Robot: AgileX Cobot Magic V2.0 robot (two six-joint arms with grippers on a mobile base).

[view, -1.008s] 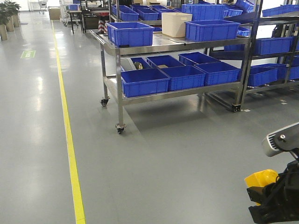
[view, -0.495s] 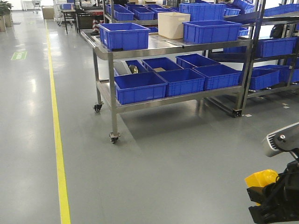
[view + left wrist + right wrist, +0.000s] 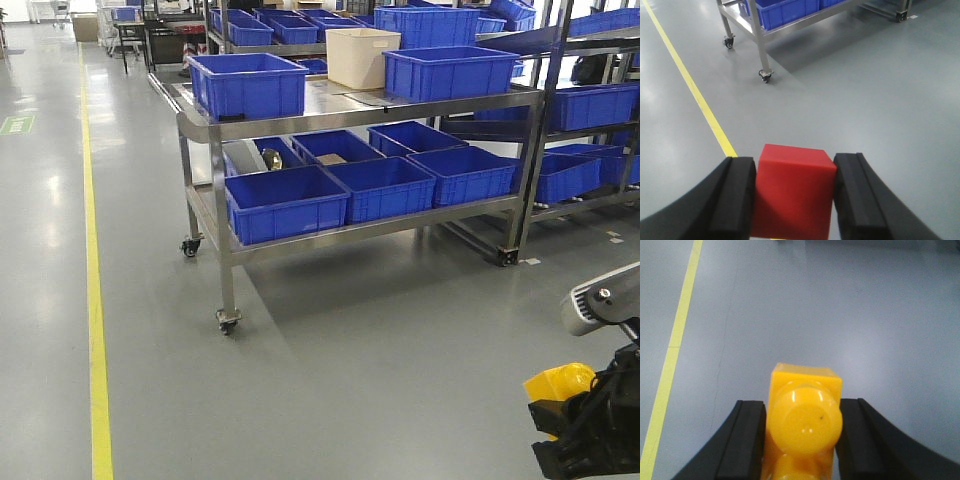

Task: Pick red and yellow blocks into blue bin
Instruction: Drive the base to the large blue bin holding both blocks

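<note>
In the left wrist view my left gripper (image 3: 795,160) is shut on the small plain red cube (image 3: 795,197), held above the grey floor. In the right wrist view my right gripper (image 3: 800,405) is shut on the yellow brick (image 3: 805,427), with one round stud facing the camera. The yellow brick (image 3: 558,383) and the dark right gripper (image 3: 562,408) also show at the bottom right of the front view. The wide blue bin with sloping walls is out of view.
A steel trolley (image 3: 200,128) on casters stands ahead, carrying ribbed blue crates (image 3: 248,85) and a cream tub (image 3: 362,55). Shelving with more blue crates (image 3: 590,105) stands at the right. A yellow floor line (image 3: 95,300) runs along the left. Its front caster (image 3: 764,76) shows in the left wrist view.
The trolley and the yellow line have shifted left and come nearer in the front view as the base moves. Both grippers keep their blocks.
</note>
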